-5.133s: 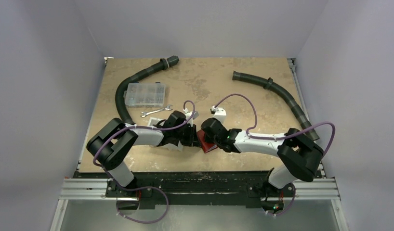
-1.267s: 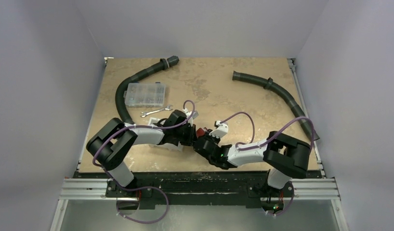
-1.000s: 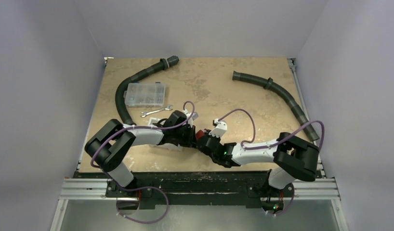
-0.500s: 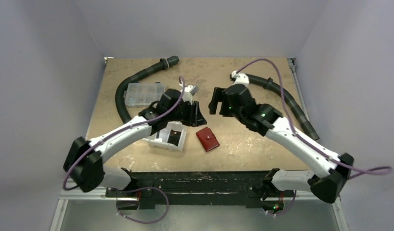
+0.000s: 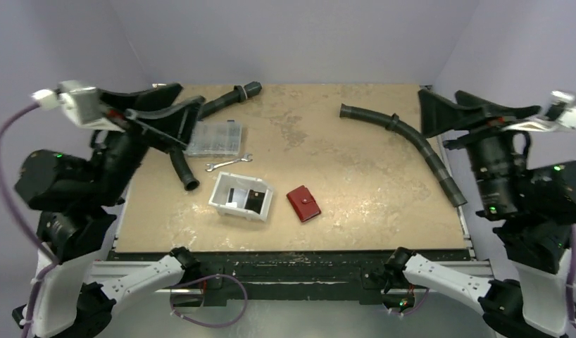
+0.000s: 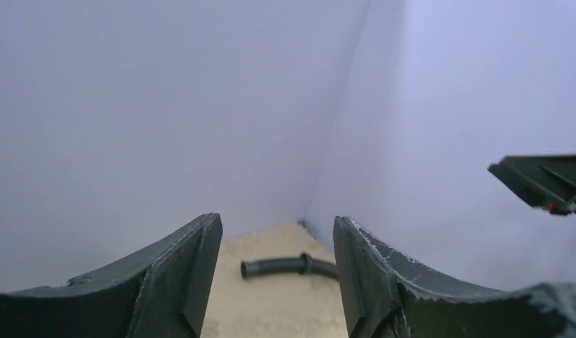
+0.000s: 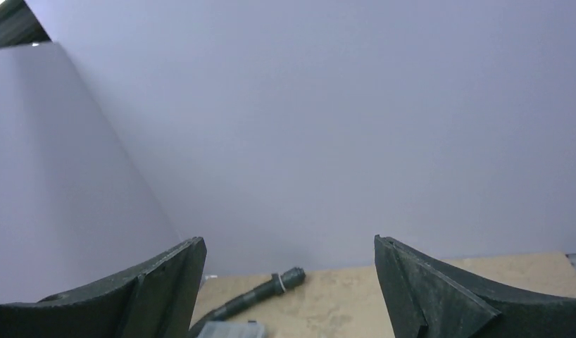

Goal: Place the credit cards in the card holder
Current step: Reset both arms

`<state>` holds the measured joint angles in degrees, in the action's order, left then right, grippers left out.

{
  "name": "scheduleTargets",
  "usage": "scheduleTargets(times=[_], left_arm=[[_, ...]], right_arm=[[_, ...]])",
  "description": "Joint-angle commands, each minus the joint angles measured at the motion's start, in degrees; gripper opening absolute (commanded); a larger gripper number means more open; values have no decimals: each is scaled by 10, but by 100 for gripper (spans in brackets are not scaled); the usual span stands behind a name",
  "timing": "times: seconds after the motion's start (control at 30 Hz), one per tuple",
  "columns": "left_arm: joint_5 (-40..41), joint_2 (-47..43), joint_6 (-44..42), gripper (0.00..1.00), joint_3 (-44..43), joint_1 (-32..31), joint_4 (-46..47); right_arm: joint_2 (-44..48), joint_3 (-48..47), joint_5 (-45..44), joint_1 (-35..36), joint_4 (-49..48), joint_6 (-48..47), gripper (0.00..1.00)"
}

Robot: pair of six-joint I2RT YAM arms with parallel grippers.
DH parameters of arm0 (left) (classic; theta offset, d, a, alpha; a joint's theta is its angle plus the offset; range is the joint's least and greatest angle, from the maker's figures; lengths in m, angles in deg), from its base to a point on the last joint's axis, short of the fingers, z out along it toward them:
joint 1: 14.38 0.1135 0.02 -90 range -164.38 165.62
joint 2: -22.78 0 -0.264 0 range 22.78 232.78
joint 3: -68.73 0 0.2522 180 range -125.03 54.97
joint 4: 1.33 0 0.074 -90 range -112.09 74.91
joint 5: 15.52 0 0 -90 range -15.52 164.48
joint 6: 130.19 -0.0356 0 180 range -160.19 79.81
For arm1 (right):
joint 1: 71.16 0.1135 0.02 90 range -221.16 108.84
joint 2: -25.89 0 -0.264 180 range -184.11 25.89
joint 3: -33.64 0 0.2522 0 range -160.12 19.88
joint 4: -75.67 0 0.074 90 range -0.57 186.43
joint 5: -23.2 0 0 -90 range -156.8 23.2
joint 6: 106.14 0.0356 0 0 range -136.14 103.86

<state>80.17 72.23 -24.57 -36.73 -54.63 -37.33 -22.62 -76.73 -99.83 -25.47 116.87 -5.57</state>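
Counted on the tabletop [image 5: 327, 141] from above: one card holder [image 5: 303, 204], one white bin [image 5: 232, 184], one clear compartment box [image 5: 215, 138], one small wrench [image 5: 227, 163], two black corrugated hoses. Two hands, both up high, clear of everything below.

Card holder: red, folded shut with its snap tab across, lying flat at lower centre of the frame, just right of the white bin and not touching it. Something dark inside the bin; too small to tell what. No way to tell whether credit cards sit in the holder.

Clear box at upper left of centre, wrench just below it. Left hose [image 5: 225, 101] curving from top centre down the left side; right hose [image 5: 412, 141] arcing from top centre toward the right edge.

Left hand [image 5: 192, 123] at upper left of the frame: fingers parted by a moderate gap, gripping nothing, touching nothing.

Right hand [image 5: 433, 120] at upper right: fingers spread wider, likewise bare, only wall and a strip of tabletop seen between them.
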Motion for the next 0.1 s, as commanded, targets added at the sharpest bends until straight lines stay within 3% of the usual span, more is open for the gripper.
scheduleTargets(times=[0.0,0.07], left_arm=[[60,20,-58,64,-42,2,-17],[60,18,-57,64,-49,2,-21]], right_arm=[[1,4,-36,1,-15,-51,99],[7,5,-52,1,-7,-49,99]])
